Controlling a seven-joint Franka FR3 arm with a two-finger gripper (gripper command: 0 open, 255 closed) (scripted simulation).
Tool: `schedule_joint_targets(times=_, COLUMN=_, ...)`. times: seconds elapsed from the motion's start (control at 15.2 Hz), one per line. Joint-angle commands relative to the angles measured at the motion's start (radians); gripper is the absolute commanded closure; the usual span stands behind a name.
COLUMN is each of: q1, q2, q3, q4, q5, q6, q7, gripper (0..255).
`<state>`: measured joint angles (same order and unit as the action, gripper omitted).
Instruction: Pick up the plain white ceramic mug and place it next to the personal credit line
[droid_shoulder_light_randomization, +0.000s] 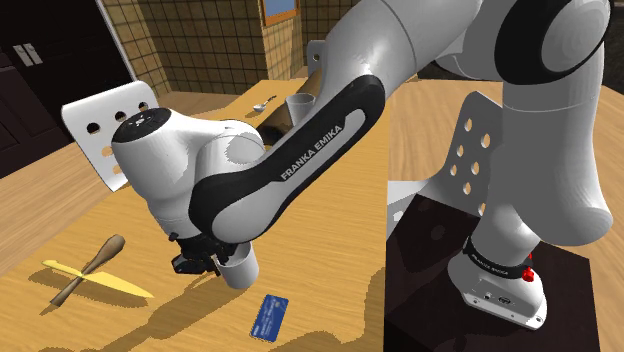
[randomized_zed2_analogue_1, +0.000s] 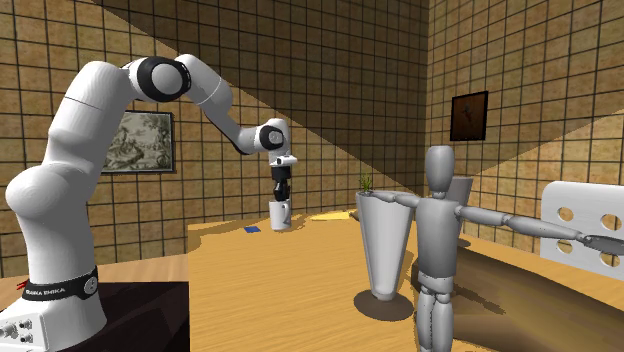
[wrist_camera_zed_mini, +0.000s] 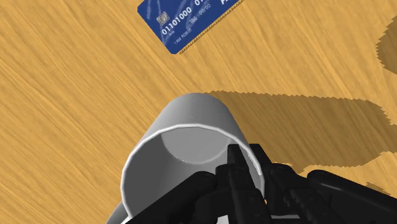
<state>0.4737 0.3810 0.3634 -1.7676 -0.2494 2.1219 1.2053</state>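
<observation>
Shoulder view: wood-grain table (droid_shoulder_light_randomization: 330, 260), blue card (droid_shoulder_light_randomization: 270, 316) near mug (droid_shoulder_light_randomization: 240, 270); walls (droid_shoulder_light_randomization: 210, 40) look tiled.

Bare table (wrist_camera_zed_mini: 63, 95) lies open between the mug (wrist_camera_zed_mini: 191, 121) and the blue card (wrist_camera_zed_mini: 191, 22). A wooden-handled tool (droid_shoulder_light_randomization: 90, 272), a vase (randomized_zed2_analogue_1: 385, 245) and a mannequin (randomized_zed2_analogue_1: 440, 250) all stand outside that gap.

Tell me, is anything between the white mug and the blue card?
Only bare wooden tabletop separates white mug from blue rectangular card, per wrist view.

FRANKA EMIKA, white letters, on black arm link (droid_shoulder_light_randomization: 318, 152); digits 01101000 on blue card (wrist_camera_zed_mini: 188, 23).
</observation>
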Motion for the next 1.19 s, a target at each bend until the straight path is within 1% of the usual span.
schedule_joint_targets(times=0.0, q1=0.000, q2=0.000, q3=0.000, q4=0.000, q5=0.000, q6=0.001, q7=0.000, gripper=255)
schedule_joint_targets(times=0.13, q1=0.000, q2=0.000, q3=0.000, q4=0.000, q5=0.000, q6=0.001, q7=0.000, gripper=255)
schedule_joint_targets(times=0.2, q1=0.000, q2=0.000, q3=0.000, q4=0.000, q5=0.000, q6=0.001, q7=0.000, gripper=0)
schedule_joint_targets(times=0.53, q1=0.000, q2=0.000, q3=0.000, q4=0.000, q5=0.000, q6=0.001, q7=0.000, gripper=0)
schedule_joint_targets(times=0.79, q1=-0.001, q2=-0.049, q3=0.014, q4=0.060, q5=0.028, q6=-0.105, q7=-0.018, gripper=0)
schedule_joint_targets(times=1.12, q1=-0.001, q2=-0.049, q3=0.013, q4=0.060, q5=0.028, q6=-0.105, q7=-0.018, gripper=0)
